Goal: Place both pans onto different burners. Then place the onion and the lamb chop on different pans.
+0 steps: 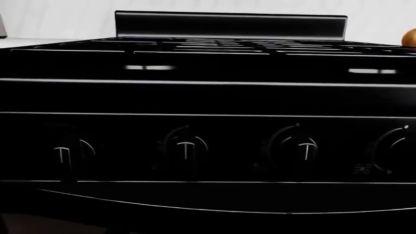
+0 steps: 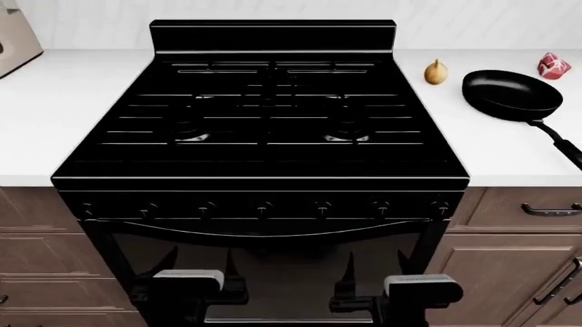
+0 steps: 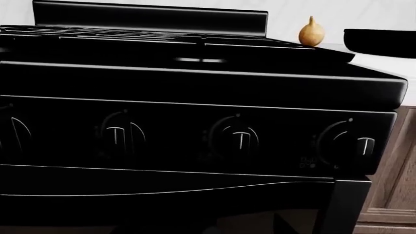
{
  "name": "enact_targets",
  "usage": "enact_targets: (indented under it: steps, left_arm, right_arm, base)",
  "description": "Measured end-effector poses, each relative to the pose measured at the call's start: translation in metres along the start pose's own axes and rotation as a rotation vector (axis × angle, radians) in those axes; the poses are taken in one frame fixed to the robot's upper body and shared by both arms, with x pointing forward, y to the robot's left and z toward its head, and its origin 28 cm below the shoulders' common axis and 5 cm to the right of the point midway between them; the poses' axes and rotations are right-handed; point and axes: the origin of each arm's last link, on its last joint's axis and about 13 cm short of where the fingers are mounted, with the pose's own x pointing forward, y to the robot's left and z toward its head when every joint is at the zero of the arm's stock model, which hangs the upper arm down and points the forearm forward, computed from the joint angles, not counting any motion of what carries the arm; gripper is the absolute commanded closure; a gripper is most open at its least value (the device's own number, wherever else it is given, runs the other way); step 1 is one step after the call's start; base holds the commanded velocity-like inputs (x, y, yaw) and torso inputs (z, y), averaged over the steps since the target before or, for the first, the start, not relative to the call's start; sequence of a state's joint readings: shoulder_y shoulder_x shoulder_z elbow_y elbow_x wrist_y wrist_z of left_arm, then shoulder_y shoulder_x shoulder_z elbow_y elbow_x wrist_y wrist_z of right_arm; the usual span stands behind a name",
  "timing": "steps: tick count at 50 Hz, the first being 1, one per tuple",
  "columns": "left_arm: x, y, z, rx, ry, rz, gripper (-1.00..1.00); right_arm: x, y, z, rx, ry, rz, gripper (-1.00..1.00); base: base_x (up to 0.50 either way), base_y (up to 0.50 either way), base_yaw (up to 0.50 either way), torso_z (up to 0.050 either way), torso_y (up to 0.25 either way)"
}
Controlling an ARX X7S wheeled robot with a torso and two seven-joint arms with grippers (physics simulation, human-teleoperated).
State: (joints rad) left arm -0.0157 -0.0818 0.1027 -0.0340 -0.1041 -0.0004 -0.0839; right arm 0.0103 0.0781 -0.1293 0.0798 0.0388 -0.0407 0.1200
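Observation:
One black pan with a black handle lies on the white counter right of the stove; its rim shows in the right wrist view. The wooden-handled pan is out of view. The onion stands between stove and pan, and also shows in the right wrist view and left wrist view. The lamb chop lies behind the pan. The front burners are bare. My left gripper and right gripper hang low before the oven door, both open and empty.
A row of knobs runs along the stove front, close to both wrist cameras. A beige appliance stands at the back left of the counter. Wooden drawers with metal handles flank the oven.

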Motion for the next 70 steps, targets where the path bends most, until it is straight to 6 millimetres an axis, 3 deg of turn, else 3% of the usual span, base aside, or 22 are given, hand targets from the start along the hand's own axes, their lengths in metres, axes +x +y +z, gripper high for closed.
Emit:
enact_targets:
  steps: [10, 70]
  left_arm:
    - [-0.0004, 0.0, -0.0005, -0.009, -0.001, 0.002, -1.0]
    - [-0.0034, -0.0024, -0.0043, 0.0, -0.007, 0.004, -1.0]
  right_arm:
    - [-0.0005, 0.0005, -0.0014, -0.001, 0.0, 0.004, -1.0]
    - [-0.0003, 0.0016, -0.0066, 0.031, 0.05, 0.022, -1.0]
  base:
    - [0.0, -0.02, 0.0, 0.03, 0.0]
    - [0.0, -0.5, 0.0, 0.0, 0.0]
